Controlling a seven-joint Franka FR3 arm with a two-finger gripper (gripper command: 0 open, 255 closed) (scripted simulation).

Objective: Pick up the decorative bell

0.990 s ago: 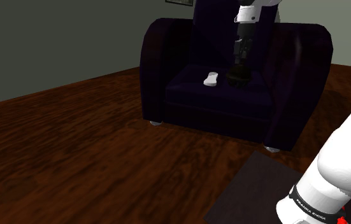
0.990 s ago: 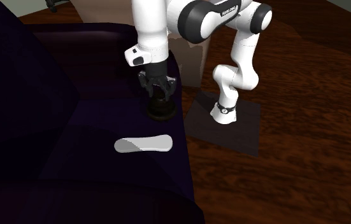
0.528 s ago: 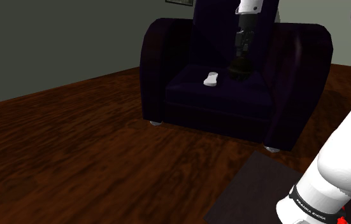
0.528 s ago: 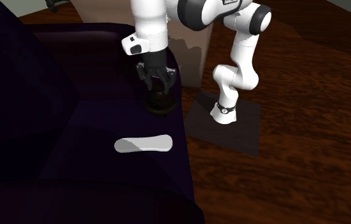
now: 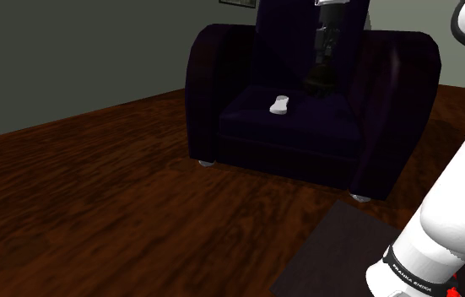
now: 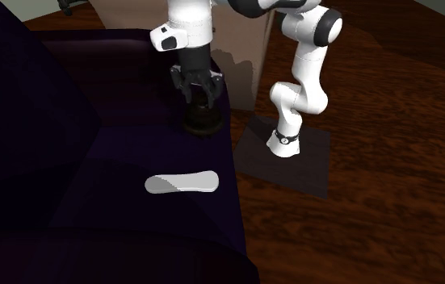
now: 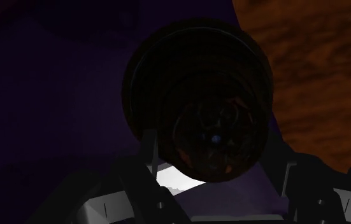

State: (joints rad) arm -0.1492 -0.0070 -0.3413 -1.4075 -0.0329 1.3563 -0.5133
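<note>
Dark brown, round-bodied decorative bell (image 6: 203, 121) clasped at its top between the fingers of the all-black pincer (image 6: 199, 97). It hangs directly beneath the pincer, over the seat of the dark purple armchair (image 6: 132, 234), near a flat white object (image 6: 182, 183).

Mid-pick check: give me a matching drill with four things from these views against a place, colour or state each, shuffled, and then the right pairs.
Things:
1. decorative bell
2. white oblong object
3. armchair
4. floor

Place, colour or state:
A. brown wood grain
B. clasped in the pincer
C. lying flat on the seat
D. dark purple

Pairs: 1-B, 2-C, 3-D, 4-A
</note>
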